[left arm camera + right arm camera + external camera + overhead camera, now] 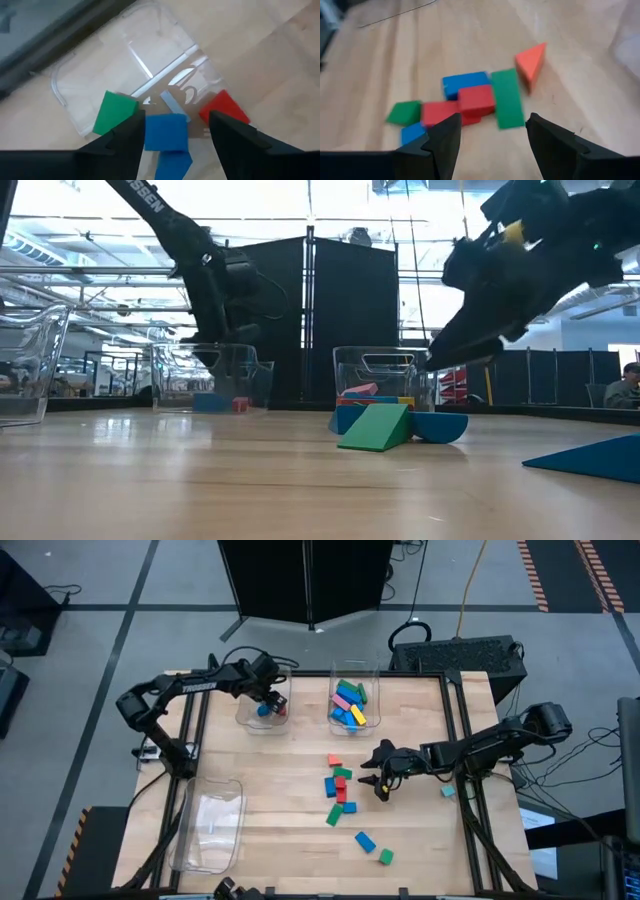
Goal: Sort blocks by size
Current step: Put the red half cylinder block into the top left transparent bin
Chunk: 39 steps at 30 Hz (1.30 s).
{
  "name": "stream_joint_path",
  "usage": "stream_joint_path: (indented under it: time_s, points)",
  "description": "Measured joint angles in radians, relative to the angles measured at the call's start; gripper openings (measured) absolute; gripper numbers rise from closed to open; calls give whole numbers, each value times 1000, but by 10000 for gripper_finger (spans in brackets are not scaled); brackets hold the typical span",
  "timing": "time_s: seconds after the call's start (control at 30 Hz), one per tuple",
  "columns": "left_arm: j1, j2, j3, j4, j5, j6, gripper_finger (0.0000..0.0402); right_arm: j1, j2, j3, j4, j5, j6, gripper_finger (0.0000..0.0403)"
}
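Note:
My left gripper [272,703] [176,120] hangs open over the far-left clear bin [250,720]. In that bin a blue block [166,132] lies between the fingers, with a green block [114,112] and a red block [224,107] to either side. My right gripper [372,778] [492,122] stands open just above the table with nothing between its fingers. It points at a cluster of loose blocks [338,788] to its left: blue [465,82], red [476,98], green [507,97] and an orange wedge [531,61]. My left gripper is open around the blue block in the bin. The block's edge [147,132] shows right beside one finger's inner side; whether they touch, I cannot tell.
A second clear bin [375,690] at the far middle holds several coloured blocks. A third clear bin [210,825] lies at the near left. A blue block [365,840], a green one [385,856] and a cyan one [447,793] lie apart on the bare wood.

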<state>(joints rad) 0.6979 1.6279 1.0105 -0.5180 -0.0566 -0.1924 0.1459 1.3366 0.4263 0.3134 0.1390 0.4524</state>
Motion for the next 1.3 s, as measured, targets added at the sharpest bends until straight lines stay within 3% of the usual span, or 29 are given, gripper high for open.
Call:
stream_joint_path:
  time_s: [0.23, 0.43, 0.8, 1.03, 1.3]
  points:
    - [-46, -86, 54, -41, -13, 69, 225, 0, 183, 13, 226, 73, -68, 219]
    - [-147, -223, 56, -37, -133, 112, 226, 1, 228, 48, 206, 65, -144, 219]
    - [-480, -313, 56, 19, -162, 94, 226, 43, 372, 121, 206, 35, -248, 208]
    - [-675, -306, 47, 87, -222, 76, 226, 53, 414, 153, 210, 39, -211, 253]
    - [-775, -298, -41, 176, -276, -9, 226, 43, 425, 154, 217, 45, -174, 299]
